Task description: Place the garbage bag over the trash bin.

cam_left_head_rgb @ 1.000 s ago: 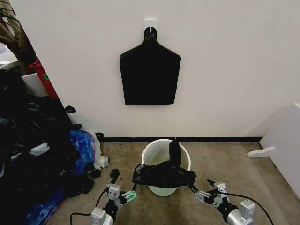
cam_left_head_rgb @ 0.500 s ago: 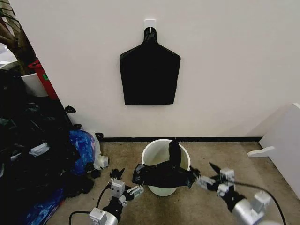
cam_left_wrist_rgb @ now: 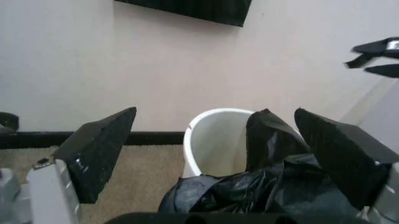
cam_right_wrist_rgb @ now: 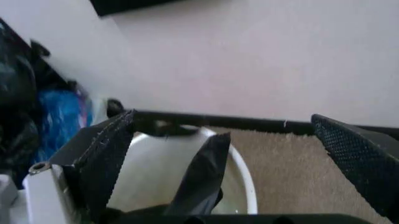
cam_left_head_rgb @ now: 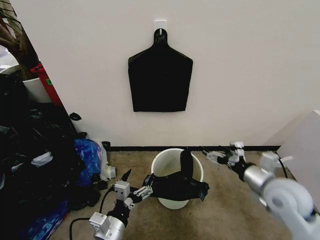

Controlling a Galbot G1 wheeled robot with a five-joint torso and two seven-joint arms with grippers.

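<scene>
Nearest the robot, the left gripper [cam_left_head_rgb: 134,186] hangs well above the carpet with its fingers spread apart and nothing between them, just beside the left end of the garbage bag [cam_left_head_rgb: 176,186]. The bag is not held by either gripper — it lies bunched across the near rim of the trash bin [cam_left_head_rgb: 166,165], sagging down the bin's front, with one tongue of black plastic standing up inside the bin toward the far rim.

By my reading the job is only partly done: the bag rests on the bin, but its mouth is not opened out, and the white rim is bare on the left, the right and the back. What is left is to spread the opening and fold it over the rim all round.

Inside the bin, the wall that shows is white and bare apart from that strip of bag.

Farther back and higher, the right gripper [cam_left_head_rgb: 218,155] hangs beside the bin's far right edge, fingers open and empty, clear of the bag.
</scene>
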